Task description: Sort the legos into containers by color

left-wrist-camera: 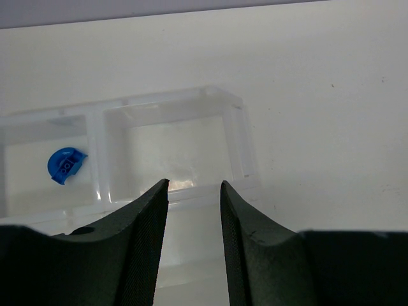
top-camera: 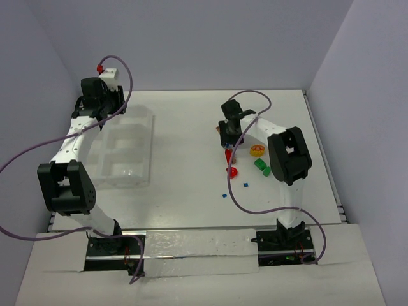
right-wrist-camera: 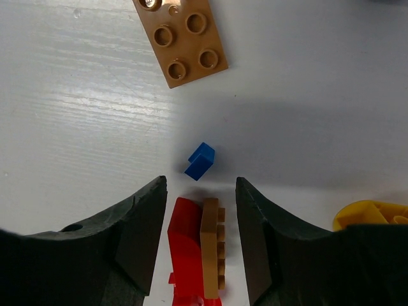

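Right wrist view: our right gripper (right-wrist-camera: 201, 183) hangs low over the bench (right-wrist-camera: 76, 115), jaws spread wide and pinching nothing. In the gap between them lie a red piece (right-wrist-camera: 183, 245) and a tan brick (right-wrist-camera: 212, 245) turned on its side, the two pressed together. Whether either finger touches them we cannot tell. Just beyond the fingertips sits a small blue bit (right-wrist-camera: 201, 160), apart from both fingers. Farther out lies a tan plate (right-wrist-camera: 188, 41), studs up. At the right edge a yellow piece (right-wrist-camera: 370, 213) is partly hidden by the finger.

From the top view we see the loose pieces crowded on the right half of the bench. A green piece (top-camera: 261, 166) lies beside the right arm's elbow, and tiny blue specks (top-camera: 245, 185) lie nearer the bases. The tray (top-camera: 143, 127) lies well apart at the far left, under our left arm.

In the left wrist view the left gripper (left-wrist-camera: 194, 186) is likewise spread and holds nothing, hovering at the tray's near wall. The compartment to the left of the one straight ahead holds a blue round piece (left-wrist-camera: 65, 164). A faint pink smear between the fingertips is too blurred to name.
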Available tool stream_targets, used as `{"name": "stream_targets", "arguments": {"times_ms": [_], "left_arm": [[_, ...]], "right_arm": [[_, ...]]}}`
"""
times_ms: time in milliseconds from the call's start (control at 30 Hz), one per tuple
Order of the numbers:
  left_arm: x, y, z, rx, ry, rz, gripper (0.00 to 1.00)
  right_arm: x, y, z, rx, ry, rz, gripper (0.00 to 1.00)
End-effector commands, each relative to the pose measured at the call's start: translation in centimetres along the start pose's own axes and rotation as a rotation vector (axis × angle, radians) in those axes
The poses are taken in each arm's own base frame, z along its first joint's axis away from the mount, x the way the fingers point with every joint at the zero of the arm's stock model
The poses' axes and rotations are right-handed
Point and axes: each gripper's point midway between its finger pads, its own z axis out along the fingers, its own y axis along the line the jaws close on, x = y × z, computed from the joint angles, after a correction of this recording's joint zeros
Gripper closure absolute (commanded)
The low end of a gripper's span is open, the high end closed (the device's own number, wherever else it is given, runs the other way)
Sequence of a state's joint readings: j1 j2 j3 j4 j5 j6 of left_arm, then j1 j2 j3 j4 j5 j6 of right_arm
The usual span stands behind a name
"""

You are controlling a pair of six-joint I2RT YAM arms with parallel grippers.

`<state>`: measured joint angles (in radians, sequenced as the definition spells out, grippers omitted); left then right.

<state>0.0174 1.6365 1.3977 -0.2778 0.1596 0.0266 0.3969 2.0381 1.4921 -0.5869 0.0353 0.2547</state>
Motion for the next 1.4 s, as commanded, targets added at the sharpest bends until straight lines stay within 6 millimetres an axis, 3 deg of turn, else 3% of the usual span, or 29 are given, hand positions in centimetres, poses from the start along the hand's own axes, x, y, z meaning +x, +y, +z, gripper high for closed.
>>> {"name": "stream_targets", "arguments": {"times_ms": [0,233,500,633,800,867,967,1000,1167,1233,1367], "left_arm": [[-2.6,0.0,-1.2,-0.007,-0.09,-0.004,0.55],[-2.4,0.2,-1.0,-0.015,-0.091,-0.005,0.55],[-2.1,0.2,-0.6,-0.013,-0.084,-0.005,0.55],[-1.9,0.0,-0.4,-0.001,-0.077,-0.004,0.55],[-1.5,-1.2,-0.7,0.069,-0.073,0.015,0.5],[-1.5,-2.0,-1.2,0.111,-0.078,0.017,0.45],[-1.6,-3.8,-2.2,0.208,-0.091,0.028,0.42],[-1.7,-3.9,-2.3,0.209,-0.094,0.029,0.42],[-1.6,-8.8,-5.0,0.492,-0.102,0.002,0.4],[-1.7,-11.5,-6.8,0.646,-0.111,-0.05,0.38],[0.4,-15.1,-8.5,0.787,-0.099,-0.018,0.35]], "right_arm": [[-0.2,0.0,1.0,0.018,0.008,0.033,0.45],[-0.3,-0.6,2.3,0.02,0.029,0.061,0.52],[-0.3,-0.8,2.4,0.014,0.032,0.065,0.62],[-0.5,-1.0,2.1,0.011,0.026,0.064,0.71],[-0.6,-0.5,1.1,-0.029,0.019,0.047,0.9],[-1.3,0.1,-0.6,-0.074,-0.016,0.026,0.99],[-2.0,0.6,-2.8,-0.129,-0.059,-0.008,1.0],[-1.7,0.9,-2.8,-0.145,-0.049,-0.009,1.0],[-3.4,3.1,-7.8,-0.36,-0.133,-0.077,1.0],[-4.1,5.5,-11.2,-0.556,-0.157,-0.091,1.0],[-4.1,9.1,-16.3,-0.843,-0.172,-0.152,1.0]]}}
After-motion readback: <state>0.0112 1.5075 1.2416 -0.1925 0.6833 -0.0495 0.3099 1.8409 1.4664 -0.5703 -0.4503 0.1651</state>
